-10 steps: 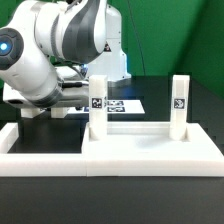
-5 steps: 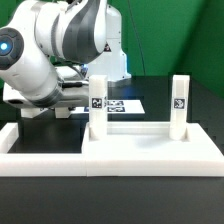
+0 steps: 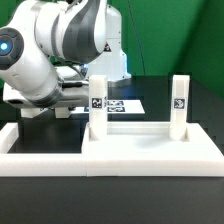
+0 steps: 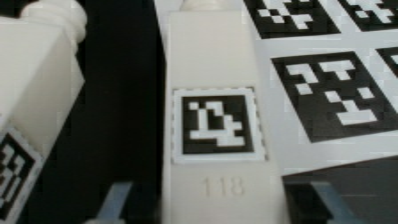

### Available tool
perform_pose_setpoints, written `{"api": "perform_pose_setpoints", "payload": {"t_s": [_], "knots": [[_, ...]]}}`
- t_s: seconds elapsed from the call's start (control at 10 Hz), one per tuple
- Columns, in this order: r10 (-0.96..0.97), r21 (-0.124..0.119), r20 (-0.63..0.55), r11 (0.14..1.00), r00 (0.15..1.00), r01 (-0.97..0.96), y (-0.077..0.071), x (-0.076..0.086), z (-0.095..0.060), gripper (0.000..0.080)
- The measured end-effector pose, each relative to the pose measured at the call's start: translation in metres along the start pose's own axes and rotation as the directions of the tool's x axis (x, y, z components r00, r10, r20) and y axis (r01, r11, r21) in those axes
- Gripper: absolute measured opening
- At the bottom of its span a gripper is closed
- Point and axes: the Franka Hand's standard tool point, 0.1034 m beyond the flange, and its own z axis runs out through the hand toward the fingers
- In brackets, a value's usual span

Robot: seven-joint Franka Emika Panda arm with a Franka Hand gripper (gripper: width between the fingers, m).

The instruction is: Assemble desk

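The desk top (image 3: 150,155) lies at the front of the black table (image 3: 205,100), and its raised rim runs round its edges. Two legs stand straight up on it near its far edge: the first standing leg (image 3: 97,112) on the exterior view's left and the second standing leg (image 3: 179,105) on the exterior view's right. There is wide open room between them. A white border bar (image 3: 40,165) touches the desk top's edge on the exterior view's left. Behind the standing legs the marker board (image 3: 128,104) lies flat. The big robot arm (image 3: 55,45) bends down on the exterior view's left and hides its own gripper there.

In the wrist view the gripper (image 4: 214,200) is over a lying leg (image 4: 214,120) that rests flat on the table with its tag facing up. The fingers (image 4: 116,200) are closed on this leg, one on each side, so they hold it. They are blurry and only partly seen. The lying leg's edge is just beside the marker board. A dark strip of table parts it from another white part (image 4: 36,80). That part is cut off by the picture's edge, and so are both ends of the lying leg.
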Motion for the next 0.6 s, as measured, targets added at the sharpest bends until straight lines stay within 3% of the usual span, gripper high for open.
{"api": "perform_pose_setpoints", "payload": {"t_s": [0.1,0.3,0.4,0.5,0.6], "knots": [[-0.001,0.000,-0.003,1.000,1.000,0.001,0.001,0.000,-0.002,0.0288],[-0.025,0.022,0.002,0.999,1.000,0.025,0.006,-0.016,-0.040,0.0290],[-0.035,0.033,0.004,0.999,0.999,0.035,0.000,-0.029,-0.063,0.0290],[-0.075,0.018,-0.061,0.997,0.995,0.076,-0.008,-0.044,-0.089,0.0290],[-0.076,0.026,-0.070,0.997,0.995,0.078,-0.010,-0.053,-0.091,0.0290]]}}
